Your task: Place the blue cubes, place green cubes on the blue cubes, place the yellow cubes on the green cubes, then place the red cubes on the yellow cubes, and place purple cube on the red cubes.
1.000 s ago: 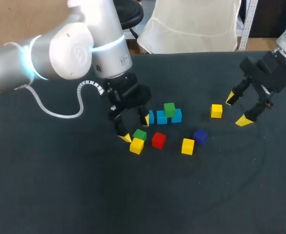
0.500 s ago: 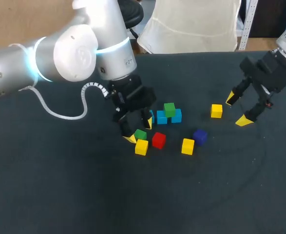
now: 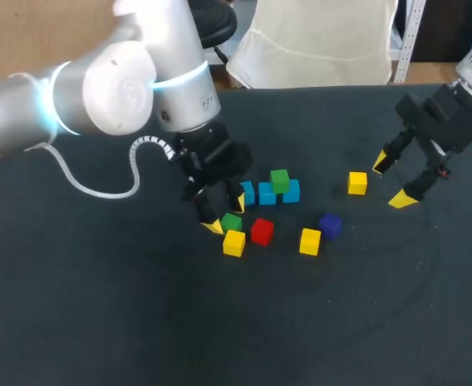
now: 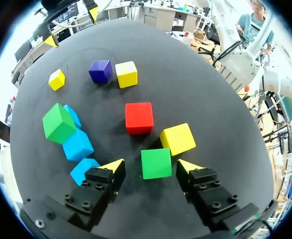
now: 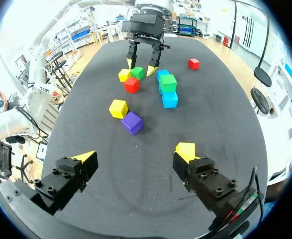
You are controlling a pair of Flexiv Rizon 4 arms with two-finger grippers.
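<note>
Dark worktop point(image 3: 123, 322), cubes scattered mid-field. Left claw point(image 4: 150, 166) is low over the surface, fingers spread wide, straddling a loose green cube point(image 4: 156, 163). A gap shows on each side of the cube and neither tip touches it, so nothing is held. First yellow cube point(image 4: 177, 139) sits just ahead of that green one, one corner touching it. Red cube point(image 4: 139, 117) lies a little further ahead, apart from both. Three blue cubes point(image 3: 267, 194) rest on the worktop in a close row beside one finger of the left claw. Stacked green cube point(image 3: 280, 181) sits on top of the row, toward the end away from the left claw, slightly skewed. Second yellow cube point(image 3: 309, 241) and purple cube point(image 3: 330, 224) lie close together to the right of the red one; contact cannot be told. Third yellow cube point(image 3: 357, 182) stands alone nearer the right arm. Right claw point(image 3: 390, 182) is over the worktop's right side, near the third yellow cube, fingers wide apart and empty. Right wrist view picks up another red cube point(image 5: 194, 63) on the worktop beyond the blue row, well apart from the rest.
</note>
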